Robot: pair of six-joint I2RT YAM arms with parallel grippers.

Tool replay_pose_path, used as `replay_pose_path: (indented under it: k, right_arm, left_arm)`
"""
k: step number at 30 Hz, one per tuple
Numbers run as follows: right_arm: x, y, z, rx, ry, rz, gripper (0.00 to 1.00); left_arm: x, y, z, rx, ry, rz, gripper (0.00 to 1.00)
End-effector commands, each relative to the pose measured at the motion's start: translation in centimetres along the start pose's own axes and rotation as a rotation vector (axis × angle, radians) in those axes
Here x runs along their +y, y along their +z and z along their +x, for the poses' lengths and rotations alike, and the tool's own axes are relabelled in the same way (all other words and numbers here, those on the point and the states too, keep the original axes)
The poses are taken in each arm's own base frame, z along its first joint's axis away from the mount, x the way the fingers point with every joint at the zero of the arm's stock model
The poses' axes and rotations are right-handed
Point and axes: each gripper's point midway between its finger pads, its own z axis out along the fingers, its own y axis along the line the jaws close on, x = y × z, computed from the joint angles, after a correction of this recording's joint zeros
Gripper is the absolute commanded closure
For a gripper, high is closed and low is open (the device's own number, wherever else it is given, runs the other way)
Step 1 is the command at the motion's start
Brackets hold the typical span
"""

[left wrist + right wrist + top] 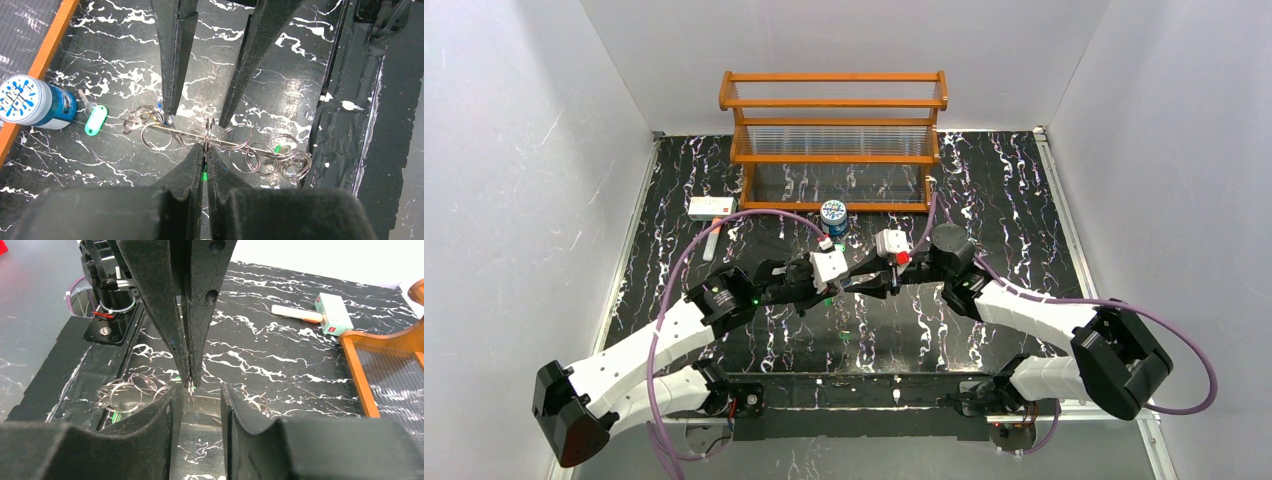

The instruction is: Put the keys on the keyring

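In the left wrist view my left gripper (205, 150) is shut on a small metal split ring (206, 131), held upright. The ring sits on a thin pale wire, the keyring (185, 133), which is held up above the table and carries several more metal rings (280, 157). A green-headed key (96, 120) lies loose to the left. Another green head (278, 148) shows among the rings. My right gripper (197, 117) is open, its fingers straddling the held ring. In the right wrist view my right gripper (199, 395) is open around the left gripper (191, 382).
A blue-and-white can (35, 102) stands by the orange rack (834, 140) at the back. A white box with a red mark (330, 312) and a white stick lie at the far left of the table. The table's taped front edge (370, 125) runs next to the rings.
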Motion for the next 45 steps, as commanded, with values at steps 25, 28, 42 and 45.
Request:
replay_pose_path:
  k: [25, 28, 42, 45]
  right_arm:
    - [-0.2, 1.4, 0.3, 0.016, 0.052, -0.087, 0.83]
    - [-0.3, 1.3, 0.7, 0.034, 0.048, -0.079, 0.99]
    - [0.3, -0.3, -2.6, -0.170, -0.028, 0.040, 0.99]
    - [0.9, -0.8, -3.4, -0.232, -0.022, 0.046, 0.99]
  left_arm:
    - [-0.4, 0.4, -1.7, -0.049, 0.008, 0.041, 1.00]
    - [-0.4, 0.5, -1.7, -0.050, 0.007, 0.039, 1.00]
    - [1.2, -0.8, -2.1, -0.181, 0.003, -0.114, 0.77]
    - [1.2, -1.2, -2.8, -0.303, -0.001, -0.146, 0.77]
